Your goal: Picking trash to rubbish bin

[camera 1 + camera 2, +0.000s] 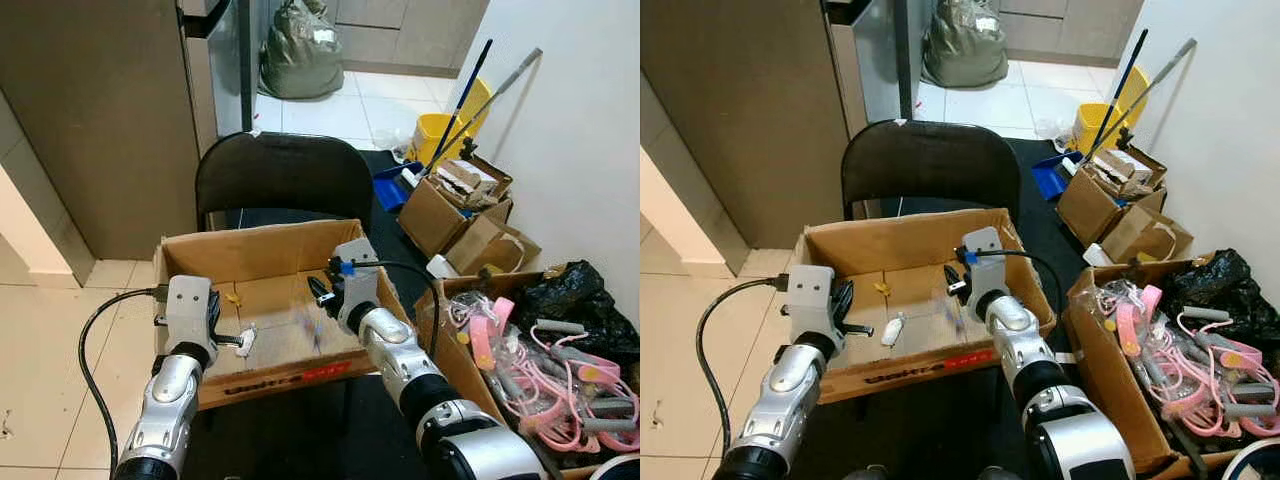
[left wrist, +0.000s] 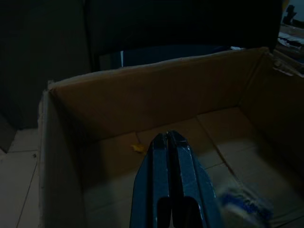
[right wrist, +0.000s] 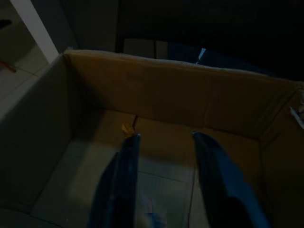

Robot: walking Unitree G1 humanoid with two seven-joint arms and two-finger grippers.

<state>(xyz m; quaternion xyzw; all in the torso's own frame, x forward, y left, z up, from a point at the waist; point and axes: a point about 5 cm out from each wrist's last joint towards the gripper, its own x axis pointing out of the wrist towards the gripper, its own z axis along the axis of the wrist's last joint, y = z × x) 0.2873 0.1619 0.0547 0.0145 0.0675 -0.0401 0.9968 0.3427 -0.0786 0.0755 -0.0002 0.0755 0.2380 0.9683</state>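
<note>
An open cardboard box (image 1: 262, 250) sits on a black chair (image 1: 283, 175). My right gripper (image 1: 322, 291) hangs open over the box's middle, nothing between its fingers (image 3: 129, 142). Below it a blurred blue-white wrapper (image 1: 312, 326) is on or just above the box floor, also seen as a blurred wrapper (image 2: 243, 203). My left gripper (image 1: 238, 342) reaches in over the box's left wall, its fingers (image 2: 170, 142) shut together. A small white scrap (image 1: 246, 339) lies right at its tips. A yellow scrap (image 1: 233, 297) lies near the box's back wall.
To the right stands a box of pink exercise cords with a black bag (image 1: 570, 295). Further back are cardboard boxes (image 1: 455, 205), a yellow bucket (image 1: 437, 135) with mop handles, and a green sack (image 1: 300, 50). A brown cabinet (image 1: 100, 120) stands on the left.
</note>
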